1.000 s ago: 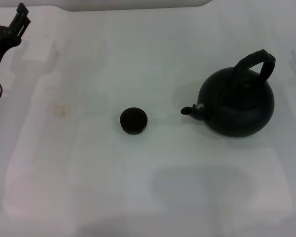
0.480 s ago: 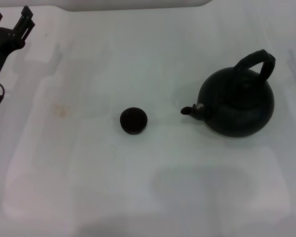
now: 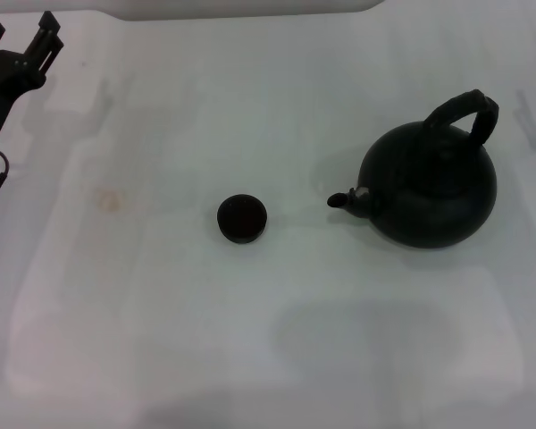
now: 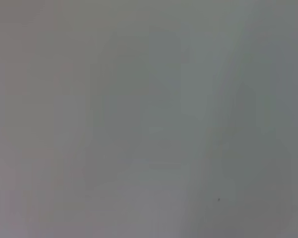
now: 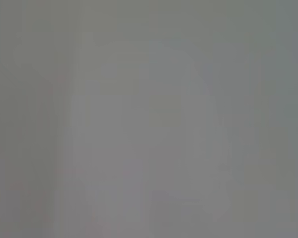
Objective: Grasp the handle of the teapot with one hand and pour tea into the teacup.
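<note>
Left hand (image 3: pixel 20 37): matte black body at the head view's ten o'clock corner, ending in two slim black prongs (image 3: pixel 48 32) with squared, blocky tips. A thin dark cable (image 3: pixel 0 174) trails from beneath the black housing and ends in a small pale connector. Both wrist views show only featureless grey. No part of the right arm appears.

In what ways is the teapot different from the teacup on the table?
The teapot is far larger than the teacup. The teapot has an arched handle and a spout pointing toward the teacup; the teacup has neither. The teapot is a closed round body, the teacup a low open bowl. Both are black, stand upright and are untouched by any gripper.
</note>
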Robot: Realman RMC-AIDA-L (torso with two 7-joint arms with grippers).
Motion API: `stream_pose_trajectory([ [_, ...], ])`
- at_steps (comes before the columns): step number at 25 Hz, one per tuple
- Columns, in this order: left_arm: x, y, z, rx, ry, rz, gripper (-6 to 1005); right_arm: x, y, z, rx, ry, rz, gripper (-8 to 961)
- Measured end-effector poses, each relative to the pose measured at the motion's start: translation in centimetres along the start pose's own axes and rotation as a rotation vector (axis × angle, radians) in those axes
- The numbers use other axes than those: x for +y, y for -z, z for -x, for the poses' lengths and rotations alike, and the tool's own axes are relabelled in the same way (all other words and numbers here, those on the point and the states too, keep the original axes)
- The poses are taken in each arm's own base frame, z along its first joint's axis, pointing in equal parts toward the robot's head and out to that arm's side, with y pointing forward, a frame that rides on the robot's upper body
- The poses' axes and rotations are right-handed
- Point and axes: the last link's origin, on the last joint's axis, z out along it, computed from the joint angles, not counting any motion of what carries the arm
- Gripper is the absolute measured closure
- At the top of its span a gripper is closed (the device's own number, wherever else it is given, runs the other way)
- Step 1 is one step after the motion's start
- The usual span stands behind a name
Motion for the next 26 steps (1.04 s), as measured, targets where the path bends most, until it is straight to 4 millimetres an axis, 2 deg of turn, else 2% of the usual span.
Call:
stream_pose_trajectory([
  [26, -0.05, -0.17, -0.17, 0.005, 0.000, -0.001, 181, 0.63, -0.13, 0.21, -0.014, 0.001, 0.030, 79],
])
